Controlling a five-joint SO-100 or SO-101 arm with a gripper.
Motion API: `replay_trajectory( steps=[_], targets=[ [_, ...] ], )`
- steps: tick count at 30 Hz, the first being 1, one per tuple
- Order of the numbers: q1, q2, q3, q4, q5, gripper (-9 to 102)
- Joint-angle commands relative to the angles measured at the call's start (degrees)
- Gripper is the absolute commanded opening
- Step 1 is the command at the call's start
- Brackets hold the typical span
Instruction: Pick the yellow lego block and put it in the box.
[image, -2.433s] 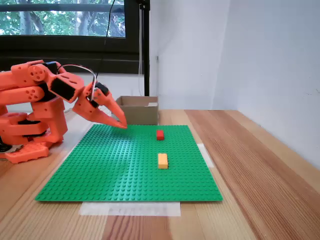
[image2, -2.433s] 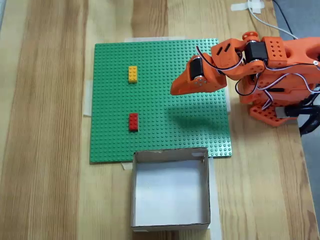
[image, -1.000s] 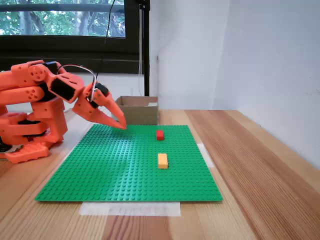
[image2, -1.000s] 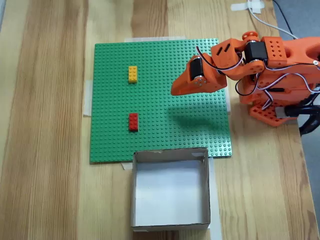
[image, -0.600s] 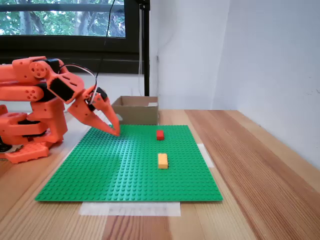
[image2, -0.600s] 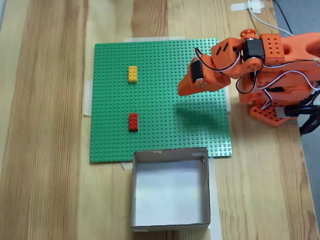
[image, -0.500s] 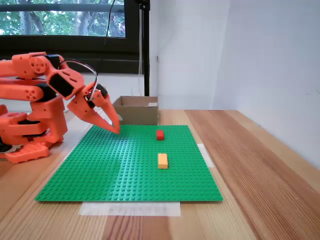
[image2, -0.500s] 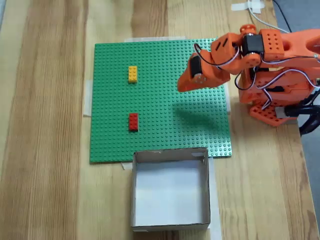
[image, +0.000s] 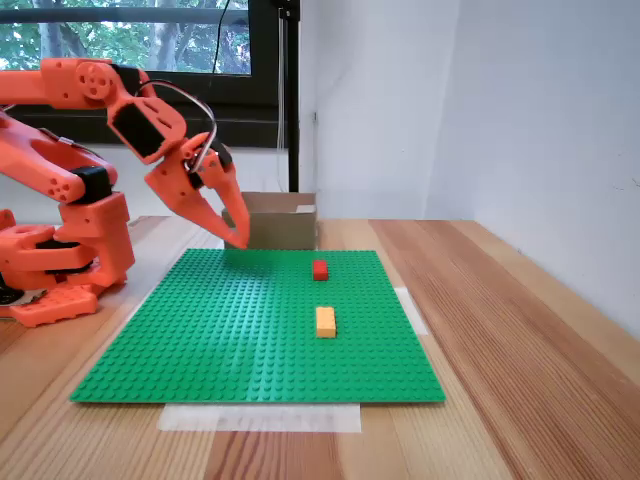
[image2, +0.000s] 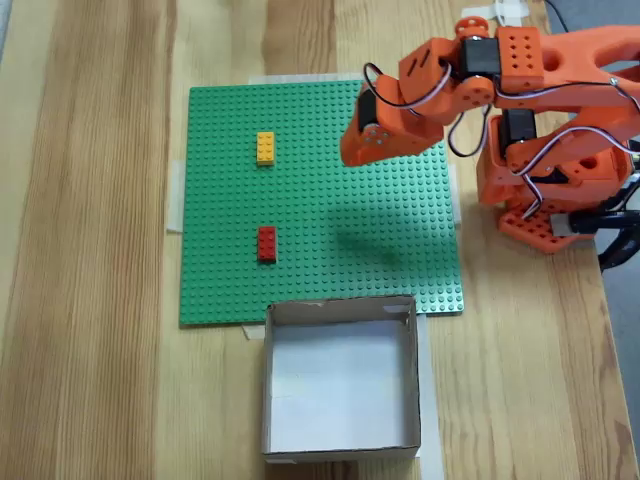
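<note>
1. The orange arm (image: 75, 170) stands on the wooden table (image: 520, 330) at the left of the low fixed view, and at the right of the fixed view that looks down from above (image2: 555, 110); there its base sits just off the right edge of the green baseplate (image2: 320, 200).
2. The gripper (image: 238, 240) points down and to the right in the low fixed view, its tip hanging above the far left part of the green baseplate (image: 250, 330). From above, the gripper (image2: 347, 155) hangs over the upper middle of the plate, and its shadow falls on the studs below it.
3. The two fingers lie together, tapering to one point with no gap between them that I can make out, and nothing is held there (the jaws read as closed and empty).
4. The yellow lego block (image2: 265, 148) lies flat on the plate, in the upper left part as seen from above, apart from the gripper and to its left. In the low fixed view the yellow lego block (image: 325, 321) sits near the middle of the plate, nearer the camera than the red brick (image: 319, 269).
5. The red brick (image2: 266, 243) lies in line with the yellow one, between it and the box (image2: 340, 455), touching neither.
6. The box (image: 285, 222) stands just beyond the plate's far edge in the low fixed view; from above it is open-topped, its inside pale, with its upper wall against the plate's lower edge.
7. Strips of pale tape (image: 260, 417) show at the plate's edges.
</note>
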Motion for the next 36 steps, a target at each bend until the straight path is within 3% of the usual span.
replay_trajectory(
  steps=[1,25,36],
  targets=[
    [0.9,-3.7,-5.2,-0.1,-0.5,-1],
    [7.2,-34.2,-34.6,6.2,-4.5,-1],
    [8.8,-46.7,-46.1,9.3,-11.1,-1]
  ],
)
